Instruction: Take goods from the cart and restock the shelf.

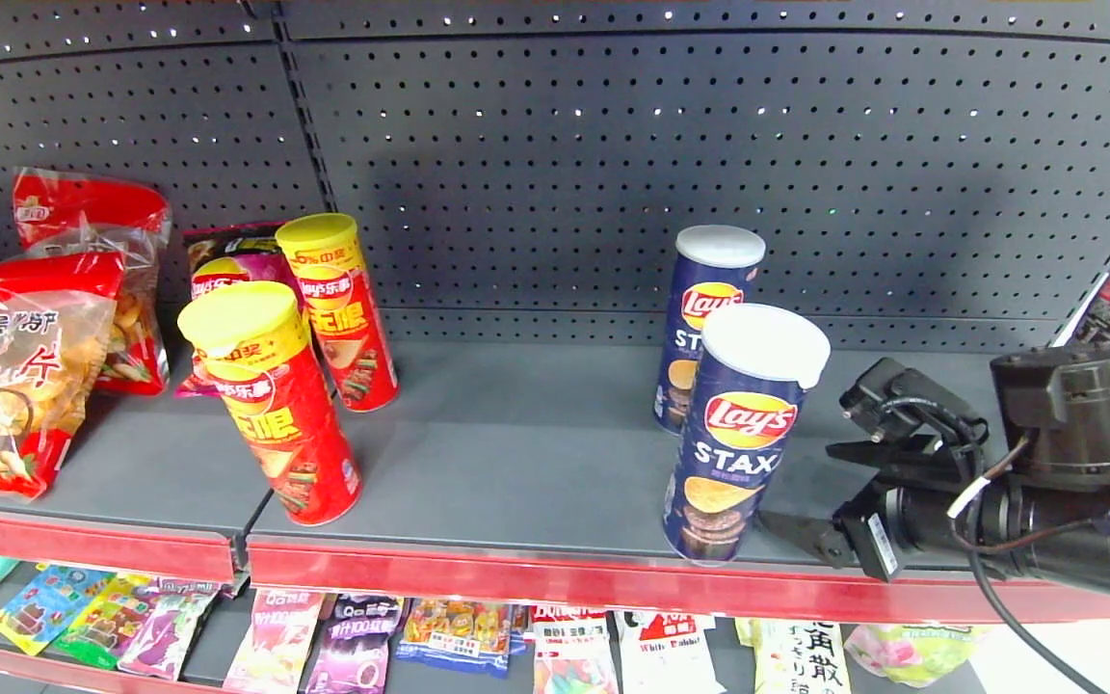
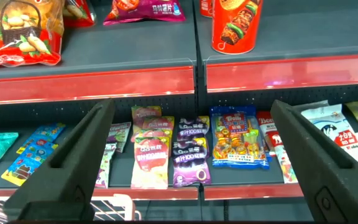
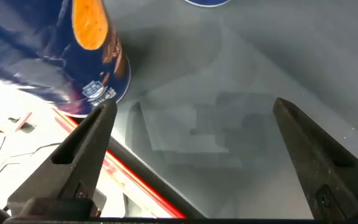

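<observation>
Cardboard by its look, the near blue crisp tube [image 1: 743, 434] stood upright at the shelf's [image 1: 516, 453] near right edge, probably light, stiff yet smooth and tippy, best gripped mid-body by the right pincer [image 1: 801, 487], released just beside it.

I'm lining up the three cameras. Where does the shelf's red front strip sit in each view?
Head view: the red front strip runs across the lower part.
Left wrist view: between the red can and the packets.
Right wrist view: slanting past the blue can.
Shared landmark: the grey shelf board behind it.
</observation>
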